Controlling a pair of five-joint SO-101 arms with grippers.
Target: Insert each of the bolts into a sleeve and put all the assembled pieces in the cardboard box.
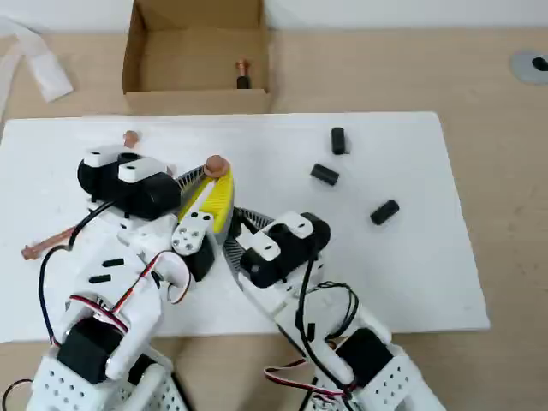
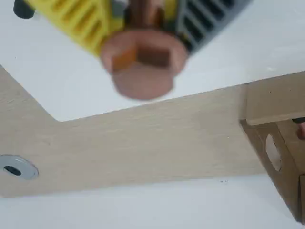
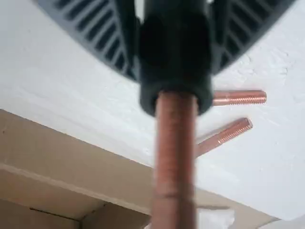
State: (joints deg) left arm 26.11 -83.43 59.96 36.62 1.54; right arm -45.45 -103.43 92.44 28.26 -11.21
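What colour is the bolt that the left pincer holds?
Copper-coloured. The bolt shows best in the left wrist view.

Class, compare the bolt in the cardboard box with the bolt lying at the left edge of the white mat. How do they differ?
The boxed bolt carries a black sleeve; the mat bolt is bare. The boxed bolt lies in line with the cardboard box's side walls; the mat bolt lies slanted to the white mat's edges. Both are copper-coloured.

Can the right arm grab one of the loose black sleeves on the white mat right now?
Probably not yet. The right hand is shut on a sleeve with a bolt in it. Nothing lies between it and the nearest loose sleeve, so once emptied it likely could.
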